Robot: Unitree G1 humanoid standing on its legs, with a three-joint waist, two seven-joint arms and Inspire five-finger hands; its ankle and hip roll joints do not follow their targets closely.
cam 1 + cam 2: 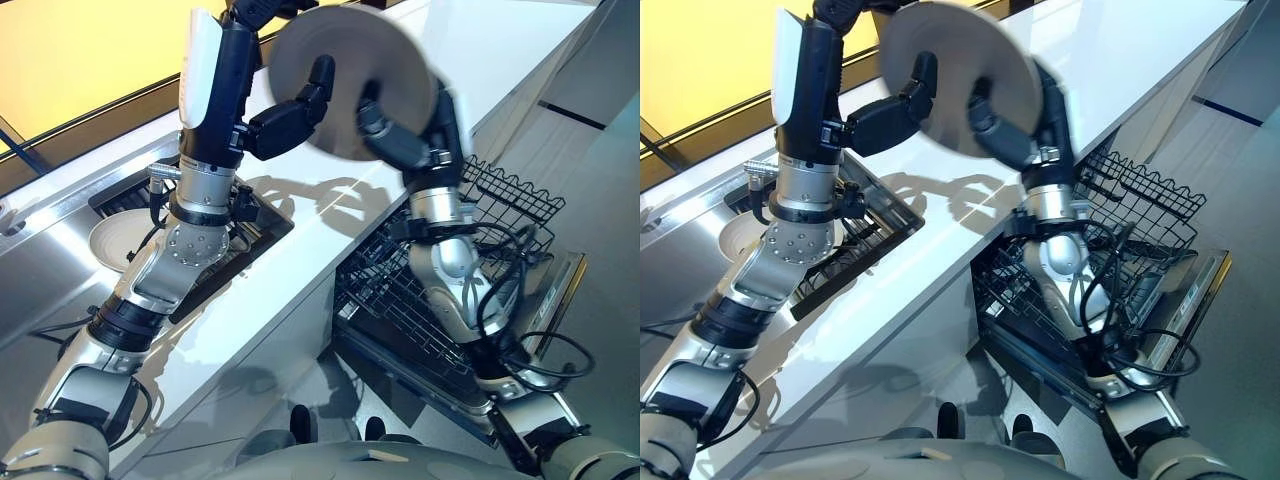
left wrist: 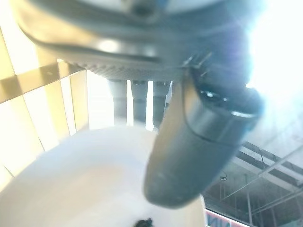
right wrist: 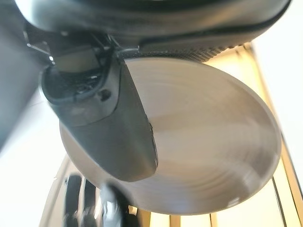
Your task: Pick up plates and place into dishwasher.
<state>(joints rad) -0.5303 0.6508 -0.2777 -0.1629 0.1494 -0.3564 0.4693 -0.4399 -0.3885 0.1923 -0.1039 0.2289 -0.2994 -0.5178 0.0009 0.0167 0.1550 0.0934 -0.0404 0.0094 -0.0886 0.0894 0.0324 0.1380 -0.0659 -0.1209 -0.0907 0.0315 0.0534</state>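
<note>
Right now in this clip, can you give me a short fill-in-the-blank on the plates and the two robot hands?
1. The raised plate is gripped by the ____ robot hand.
2. A second plate lies in the ____.
3. The black wire rack pulled out below the counter holds ____ plates.

Missing words: right; sink; no

White counter (image 1: pixel 480 70), steel sink (image 1: pixel 60 250), yellow wall (image 1: pixel 70 50).
</note>
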